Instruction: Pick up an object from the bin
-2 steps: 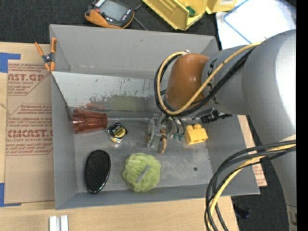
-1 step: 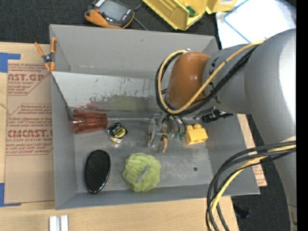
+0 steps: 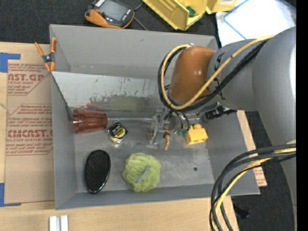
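Observation:
My gripper hangs over the bare bin floor near the middle, its two fingers apart with nothing between them. A small yellow block lies just to its right. Left of the gripper sits a little black and yellow tape measure. A pale green fuzzy bundle with a grey strip on it lies below the gripper, toward the front wall.
A red translucent cup lies on its side at the left wall. A black oval thing rests in the front left corner. The arm with its brown cover and looped cables overhangs the bin's right half.

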